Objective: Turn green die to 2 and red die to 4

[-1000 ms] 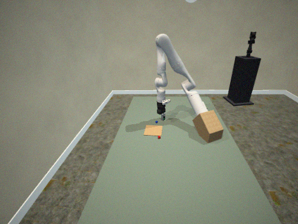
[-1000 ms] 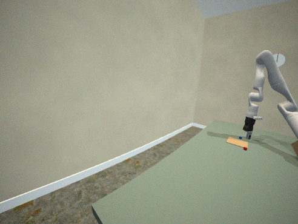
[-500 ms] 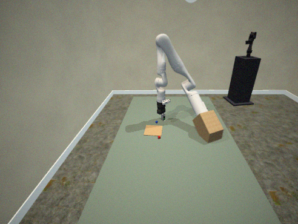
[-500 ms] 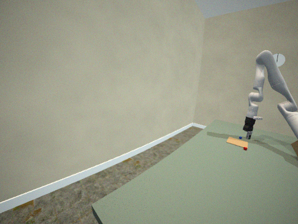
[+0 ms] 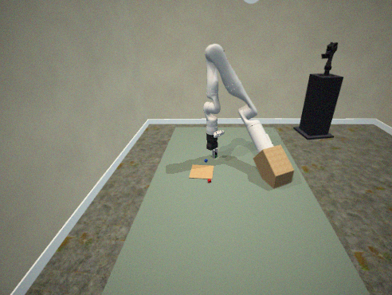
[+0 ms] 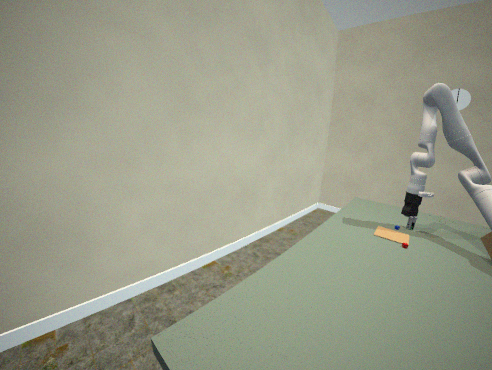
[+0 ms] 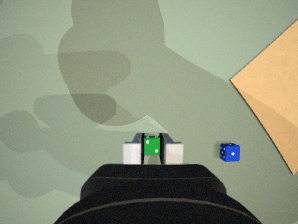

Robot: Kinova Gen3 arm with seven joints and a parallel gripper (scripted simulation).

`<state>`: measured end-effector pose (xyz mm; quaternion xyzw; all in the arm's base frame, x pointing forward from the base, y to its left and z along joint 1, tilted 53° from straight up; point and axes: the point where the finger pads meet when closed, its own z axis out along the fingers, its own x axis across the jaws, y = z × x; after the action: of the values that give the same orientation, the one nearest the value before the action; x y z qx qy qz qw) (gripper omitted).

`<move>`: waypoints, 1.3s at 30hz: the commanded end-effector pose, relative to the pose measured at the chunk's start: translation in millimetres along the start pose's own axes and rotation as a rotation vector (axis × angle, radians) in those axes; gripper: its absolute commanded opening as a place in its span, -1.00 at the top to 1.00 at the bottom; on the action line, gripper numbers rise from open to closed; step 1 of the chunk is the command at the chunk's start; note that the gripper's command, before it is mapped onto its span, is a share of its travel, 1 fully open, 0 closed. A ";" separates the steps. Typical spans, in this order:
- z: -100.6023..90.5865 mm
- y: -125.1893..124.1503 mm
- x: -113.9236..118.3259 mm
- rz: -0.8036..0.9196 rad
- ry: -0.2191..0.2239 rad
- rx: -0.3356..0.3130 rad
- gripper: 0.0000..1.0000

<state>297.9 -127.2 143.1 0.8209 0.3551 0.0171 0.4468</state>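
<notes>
Green die (image 7: pixel 152 146) sat clamped between the gripper's (image 5: pixel 215 154) (image 6: pixel 411 223) (image 7: pixel 153 148) fingers, off the mat (image 5: pixel 201 171) (image 6: pixel 391 235) (image 7: pixel 272 75) — two pips faced the wrist camera, probably gripped so for a 2-up placement.

Since the earlier pictures, no clear change of place shows — any shift of the claw (image 5: pixel 215 154) (image 6: pixel 411 223) (image 7: pixel 152 149) over the bench (image 5: pixel 223 231) (image 6: pixel 320 300) (image 7: pixel 200 115), or of the green die (image 7: pixel 152 145) between its fingers, is too small to tell.
</notes>
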 end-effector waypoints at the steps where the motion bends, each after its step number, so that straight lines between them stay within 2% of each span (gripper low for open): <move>1: -2.9 -0.5 2.3 0.000 0.008 0.002 0.32; 13: -17.0 -0.5 2.1 0.000 0.008 0.002 0.32; 39: -78.3 -0.3 1.7 0.000 0.008 0.002 0.32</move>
<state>269.2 -82.1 187.6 0.8228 0.3457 0.0095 0.4510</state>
